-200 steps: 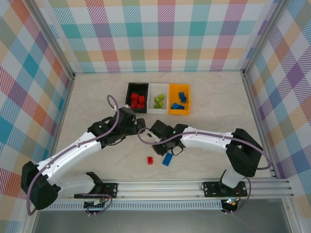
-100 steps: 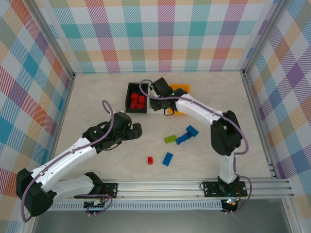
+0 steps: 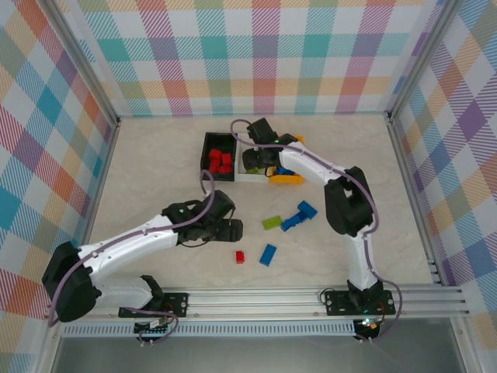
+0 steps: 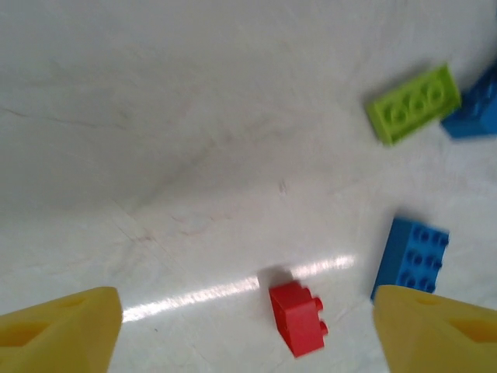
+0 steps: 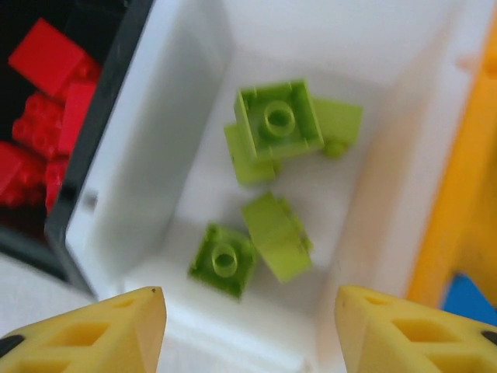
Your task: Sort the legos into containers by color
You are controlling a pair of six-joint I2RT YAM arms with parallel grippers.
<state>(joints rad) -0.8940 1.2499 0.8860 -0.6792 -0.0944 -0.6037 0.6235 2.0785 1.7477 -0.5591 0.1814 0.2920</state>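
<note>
Both released and empty, the left claw (image 4: 248, 336) hangs above the bench (image 4: 155, 116) by one red lego (image 4: 298, 318), near one lime lego (image 4: 413, 104) lying long-axis nearly left-right, the right claw (image 5: 248, 322) over lime legos (image 5: 278, 120) in the white bin (image 5: 155, 171).

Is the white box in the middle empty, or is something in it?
Not empty. The right wrist view looks straight down into the white bin and shows several lime green bricks lying on its floor.

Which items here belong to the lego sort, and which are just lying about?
Job: loose red brick, green brick, blue bricks; black bin, white bin, orange bin.
Not job: plaid walls, front rail.
</note>
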